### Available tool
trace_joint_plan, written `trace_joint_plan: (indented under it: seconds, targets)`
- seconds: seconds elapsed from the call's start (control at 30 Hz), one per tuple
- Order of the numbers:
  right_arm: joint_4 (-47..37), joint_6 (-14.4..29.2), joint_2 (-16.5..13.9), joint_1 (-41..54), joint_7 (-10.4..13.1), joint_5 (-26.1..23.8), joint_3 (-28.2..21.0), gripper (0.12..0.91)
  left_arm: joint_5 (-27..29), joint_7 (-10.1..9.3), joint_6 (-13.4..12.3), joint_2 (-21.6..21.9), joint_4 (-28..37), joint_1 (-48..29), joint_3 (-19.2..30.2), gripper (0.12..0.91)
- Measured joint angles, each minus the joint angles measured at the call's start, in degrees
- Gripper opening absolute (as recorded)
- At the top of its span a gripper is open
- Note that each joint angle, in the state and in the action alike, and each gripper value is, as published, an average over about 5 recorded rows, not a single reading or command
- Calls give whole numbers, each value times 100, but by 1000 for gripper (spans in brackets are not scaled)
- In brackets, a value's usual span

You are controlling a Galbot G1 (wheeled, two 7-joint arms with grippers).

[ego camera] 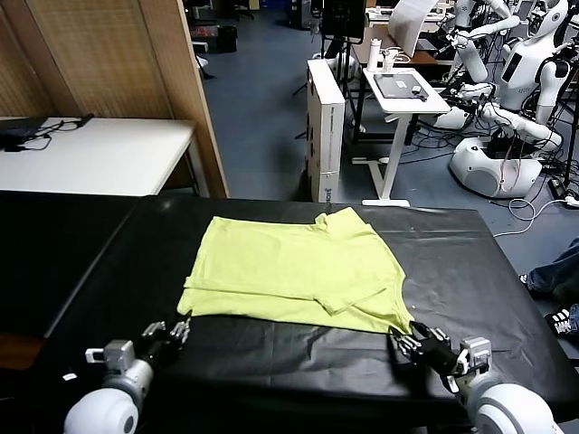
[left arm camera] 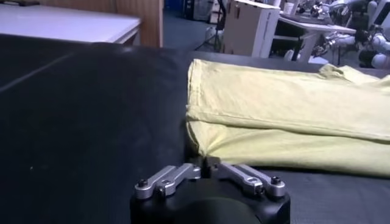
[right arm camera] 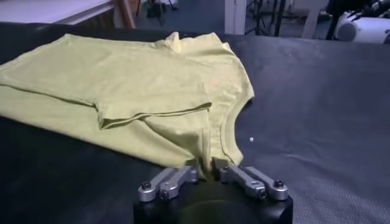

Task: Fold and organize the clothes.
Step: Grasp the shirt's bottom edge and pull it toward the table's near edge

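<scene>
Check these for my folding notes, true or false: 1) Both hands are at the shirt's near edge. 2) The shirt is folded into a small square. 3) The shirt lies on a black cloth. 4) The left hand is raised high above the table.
1) True: the right hand is shut on one near corner of the T-shirt, and the left hand is closing on the other.
2) False: it lies spread wide, only partly folded.
3) True: the black table cloth is under it.
4) False: it sits low at the table, at the shirt's corner.
</scene>
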Motion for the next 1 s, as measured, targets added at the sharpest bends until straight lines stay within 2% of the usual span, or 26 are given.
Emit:
trace_joint_plan:
  seconds: [0.27,0.53,0.63,0.77,0.8,0.87,0.9,1.0]
  targets:
    - [411,-368,-18,-270,115,16,55,140,-69,10,-54,311,-409,607,-416,147]
    - [573,-612,-15,-387,55,90,-7,140,-87,47,-83,466,-657,1357,-921,147]
    - [648,-625,-22,-435,-12,174,-8,187,-119,53,-67,479,-711,1542,-1075,147]
    - [788,-626,-42,-513,-18,361,22,397,-133,37,-8,465,-771,1655,-1177,153]
    - [830,-626,-52,-533,-11,414,38,473,-133,30,8,459,-789,1667,-1186,172]
    - [923,-626,-82,-581,1,506,84,587,-133,14,45,449,-829,1687,-1199,249]
    - [969,-626,-99,-604,4,543,111,663,-133,3,67,448,-850,1700,-1207,304]
    - [1111,-626,-162,-651,-12,656,225,824,-132,-36,129,452,-910,1756,-1252,491]
